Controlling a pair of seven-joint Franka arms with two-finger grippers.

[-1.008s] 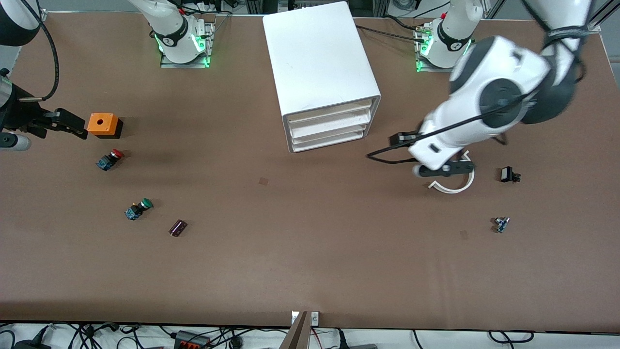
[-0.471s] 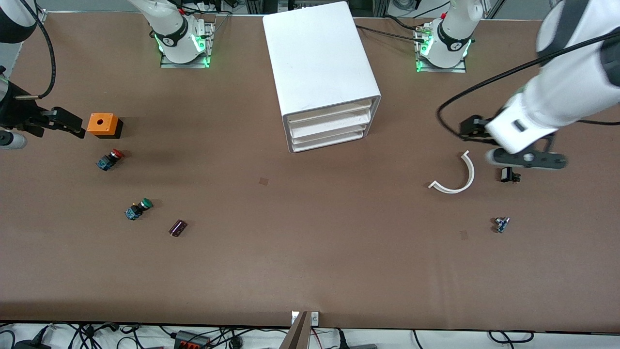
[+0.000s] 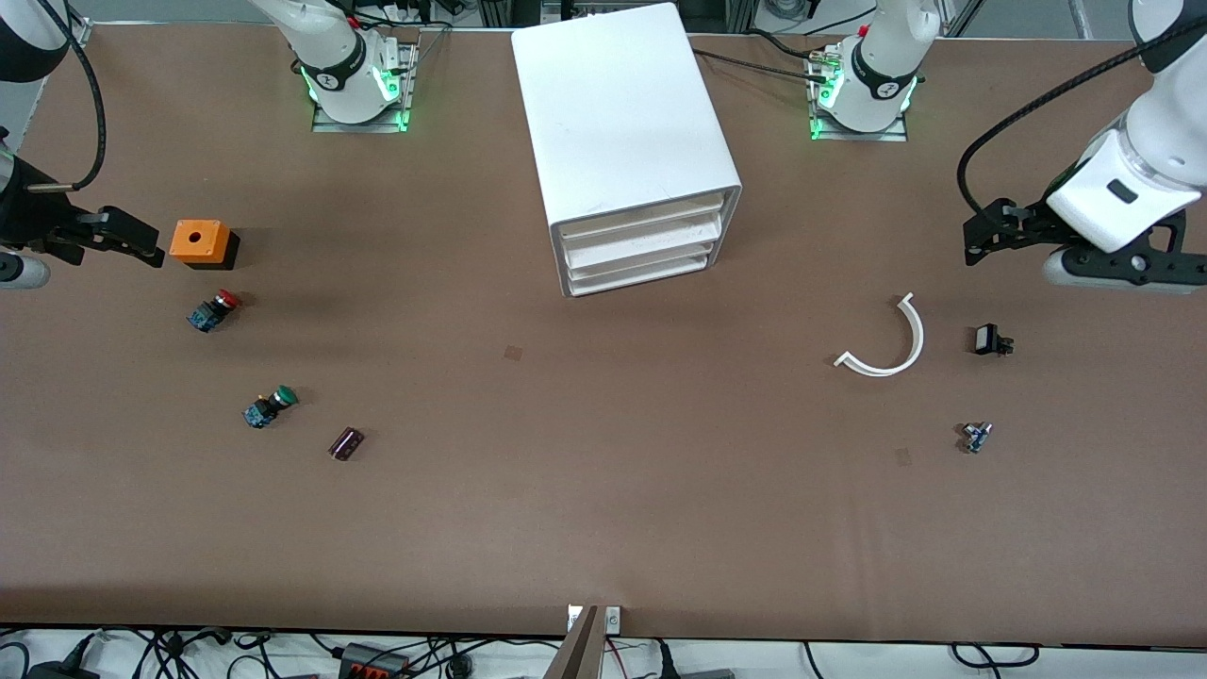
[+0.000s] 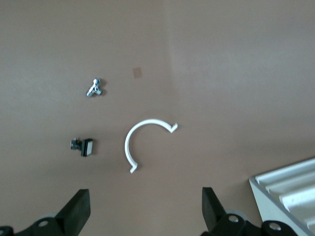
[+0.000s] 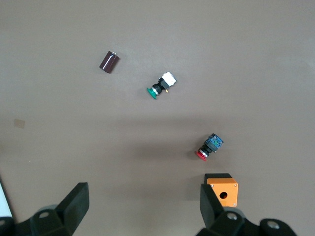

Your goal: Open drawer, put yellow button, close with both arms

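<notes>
The white cabinet [image 3: 622, 113] stands at the middle of the table between the arm bases, and its topmost drawer [image 3: 641, 219] sits flush with the two below, shut. A corner of the cabinet [image 4: 290, 189] shows in the left wrist view. The yellow button is hidden or out of view. My left gripper [image 3: 1122, 272] hangs open over bare table at the left arm's end, its jaws [image 4: 146, 216] wide with nothing between them. My right gripper [image 3: 109, 252] hangs open over the right arm's end beside an orange box [image 3: 198, 243], and it [image 5: 144, 211] is empty too.
A red-capped button [image 3: 215, 309], a green-capped button [image 3: 270, 405] and a dark cylinder [image 3: 346, 443] lie toward the right arm's end. A white curved strip [image 3: 891, 344], a small black part [image 3: 990, 339] and a small metal part [image 3: 975, 436] lie toward the left arm's end.
My left arm has swung away from beside the cabinet, passing over the white curved strip, out to its own end of the table. The right arm has barely moved.
</notes>
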